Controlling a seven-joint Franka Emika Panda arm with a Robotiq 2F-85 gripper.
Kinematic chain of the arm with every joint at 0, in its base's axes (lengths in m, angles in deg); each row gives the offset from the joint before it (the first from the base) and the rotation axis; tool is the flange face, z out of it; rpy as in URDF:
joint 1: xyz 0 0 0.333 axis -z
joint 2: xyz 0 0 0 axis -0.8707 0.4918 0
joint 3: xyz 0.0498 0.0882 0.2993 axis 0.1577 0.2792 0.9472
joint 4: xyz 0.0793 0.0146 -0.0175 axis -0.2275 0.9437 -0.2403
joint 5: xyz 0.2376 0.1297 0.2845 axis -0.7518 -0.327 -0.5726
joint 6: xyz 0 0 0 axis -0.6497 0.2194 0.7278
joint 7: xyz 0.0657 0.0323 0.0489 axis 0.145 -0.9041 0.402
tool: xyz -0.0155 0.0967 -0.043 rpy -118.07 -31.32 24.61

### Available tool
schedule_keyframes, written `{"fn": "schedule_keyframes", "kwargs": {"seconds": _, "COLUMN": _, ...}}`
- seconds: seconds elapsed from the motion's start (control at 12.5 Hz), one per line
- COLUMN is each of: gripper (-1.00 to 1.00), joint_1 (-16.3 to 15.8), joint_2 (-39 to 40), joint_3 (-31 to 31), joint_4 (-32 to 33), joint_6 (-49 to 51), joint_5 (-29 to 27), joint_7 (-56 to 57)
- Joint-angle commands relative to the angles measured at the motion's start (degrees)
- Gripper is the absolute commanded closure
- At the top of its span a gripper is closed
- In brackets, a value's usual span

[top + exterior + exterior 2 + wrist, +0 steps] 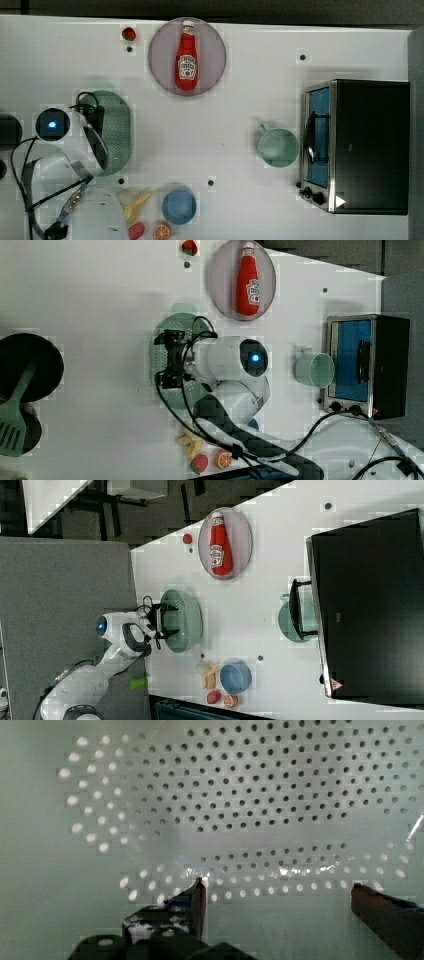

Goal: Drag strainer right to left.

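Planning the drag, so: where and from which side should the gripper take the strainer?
From above, on a long side wall of the strainer. It lies flat and open-topped, so one finger probably fits inside the rim, one outside. The open gripper hangs over its perforated bottom.

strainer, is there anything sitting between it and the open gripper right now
Nothing visible does. In the wrist view the open gripper reaches down into the strainer, with only its perforated bottom showing between the fingers. In the top view the arm's hand overlaps the strainer, and no other object lies on it.
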Motion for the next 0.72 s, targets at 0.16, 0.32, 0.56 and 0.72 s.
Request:
{"fn": "schedule_keyframes", "kwargs": {"seconds": 0.16, "gripper": -1.00, "joint_1": -2.86, "joint_2": 1.24, "joint_3": -0.17, "joint_4": -2.89, "joint_6": -0.54, "joint_5": 0.26, "joint_7": -3.96}}
{"fn": "schedule_keyframes", "kwargs": {"seconds": 0.32, "gripper": -1.00, "joint_1": -3.41, "joint_2": 1.52, "joint_3": -0.16, "joint_4": -3.43, "joint_6": -0.64, "joint_5": 0.27, "joint_7": -3.93}}
{"fn": "schedule_keyframes", "kwargs": {"seconds": 0.56, "gripper": -1.00, "joint_1": -3.49, "joint_2": -1.55, "joint_3": 0.24, "joint_4": -3.49, "joint_6": 3.21, "joint_5": 0.40, "joint_7": -2.09}}
{"fn": "schedule_keyframes", "kwargs": {"seconds": 0.72, "gripper": -1.00, "joint_1": -2.94, "joint_2": -6.79, "joint_3": 0.16, "joint_4": -3.42, "joint_6": 11.11, "joint_5": 0.40, "joint_7": 2.72}}
